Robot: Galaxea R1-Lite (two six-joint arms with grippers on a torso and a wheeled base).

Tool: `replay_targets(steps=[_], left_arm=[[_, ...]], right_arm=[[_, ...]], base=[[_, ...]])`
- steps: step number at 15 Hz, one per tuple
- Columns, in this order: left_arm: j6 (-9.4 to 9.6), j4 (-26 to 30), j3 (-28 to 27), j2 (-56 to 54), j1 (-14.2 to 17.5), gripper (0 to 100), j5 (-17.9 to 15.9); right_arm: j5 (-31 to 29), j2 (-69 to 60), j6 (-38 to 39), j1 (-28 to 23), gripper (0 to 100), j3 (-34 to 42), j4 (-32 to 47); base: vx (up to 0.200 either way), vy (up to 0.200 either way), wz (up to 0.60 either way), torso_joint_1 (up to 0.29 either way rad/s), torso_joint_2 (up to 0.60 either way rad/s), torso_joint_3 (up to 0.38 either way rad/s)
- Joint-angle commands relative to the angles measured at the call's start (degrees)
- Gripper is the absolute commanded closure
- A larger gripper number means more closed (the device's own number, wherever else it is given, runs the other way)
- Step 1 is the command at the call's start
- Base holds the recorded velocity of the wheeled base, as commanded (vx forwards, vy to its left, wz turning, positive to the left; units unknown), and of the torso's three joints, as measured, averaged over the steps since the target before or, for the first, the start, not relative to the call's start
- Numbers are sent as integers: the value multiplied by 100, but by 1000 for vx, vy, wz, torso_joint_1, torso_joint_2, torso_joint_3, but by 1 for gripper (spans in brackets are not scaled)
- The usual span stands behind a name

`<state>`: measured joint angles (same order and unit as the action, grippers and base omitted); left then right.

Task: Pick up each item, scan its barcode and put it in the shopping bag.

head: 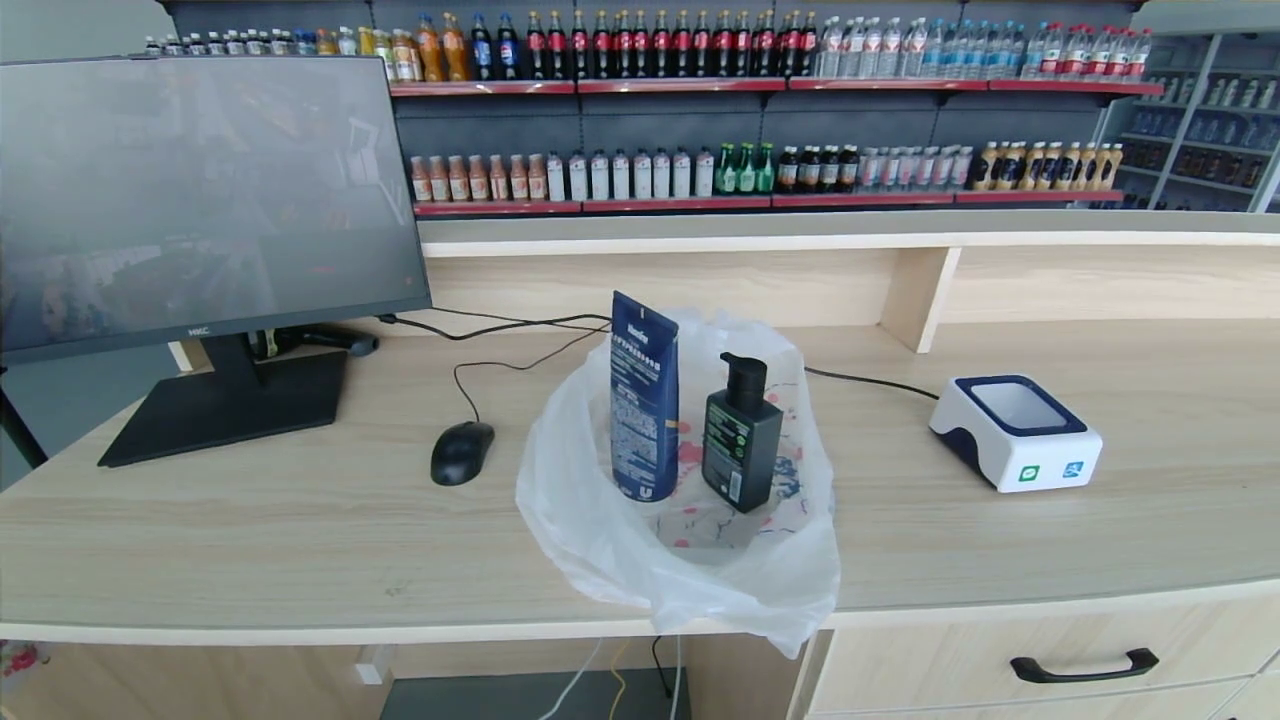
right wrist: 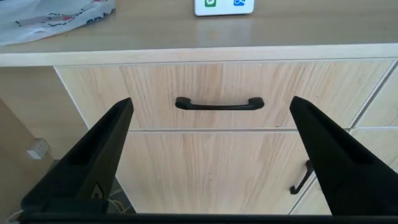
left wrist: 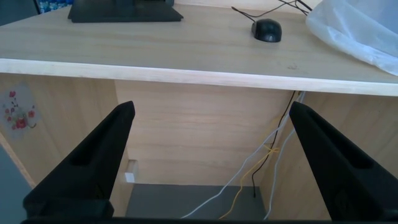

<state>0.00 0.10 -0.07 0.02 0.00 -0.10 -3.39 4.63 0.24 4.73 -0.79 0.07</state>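
In the head view, the shopping bag (head: 570, 505) sits open at the centre of the counter (head: 250, 540). 2 items stand upright inside it, side by side: a blue pouch (head: 643, 400) and a black pump bottle (head: 740, 440). The scanner (head: 1015, 432) lies at the right, well apart from the bag. The monitor (head: 200, 190) fills the upper left, with the mouse (head: 461, 452) between it and the bag. Shelves of bottles (head: 700, 90) run along the top.

In the left wrist view, we see the left gripper (left wrist: 211, 106) below the counter edge, its 2 fingers spread wide and holding nothing. Beyond it are loose cables (left wrist: 261, 168) under the counter, with the mouse and a corner of the bag on the counter above.

In the right wrist view, the right gripper (right wrist: 211, 100) is likewise spread and holds nothing. It faces a drawer handle (right wrist: 249, 104), with the scanner on the counter above it.
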Motion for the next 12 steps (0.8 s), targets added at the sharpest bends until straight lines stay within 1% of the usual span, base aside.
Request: replay_targets(steps=[1, 2, 4, 5, 7, 8, 10, 12], left_arm=[[9, -1, 7, -2, 0, 0, 1], [9, -1, -1, -2, 0, 0, 1], [0, -1, -1, -2, 0, 0, 1], [0, -1, 7, -2, 0, 0, 1], [-9, -1, 7, -2, 0, 0, 1], [-9, -1, -1, -2, 0, 0, 1], [-9, -1, 7, -2, 9, 0, 1], [0, -1, -1, -2, 0, 0, 1]], right_arm=[[-13, 73, 151, -34, 0, 70, 1], [5, 73, 169, -34, 0, 70, -16], [5, 73, 195, -34, 0, 70, -16], [5, 134, 195, -280, 0, 70, -16], [5, 231, 160, -1088, 0, 70, -16], [14, 117, 151, -1027, 0, 70, -16], [14, -200, 143, -376, 0, 70, -16], [14, -305, 134, -420, 0, 70, -16]], base=[[0, 0, 0, 0, 0, 0], [0, 0, 0, 0, 0, 0], [-200, 0, 0, 2, 7, 2], [-200, 0, 0, 32, 2, -12], [-200, 0, 0, -5, 2, 5], [-200, 0, 0, -2, 2, -7], [-200, 0, 0, -5, 10, 0], [-200, 0, 0, 0, 0, 0]])
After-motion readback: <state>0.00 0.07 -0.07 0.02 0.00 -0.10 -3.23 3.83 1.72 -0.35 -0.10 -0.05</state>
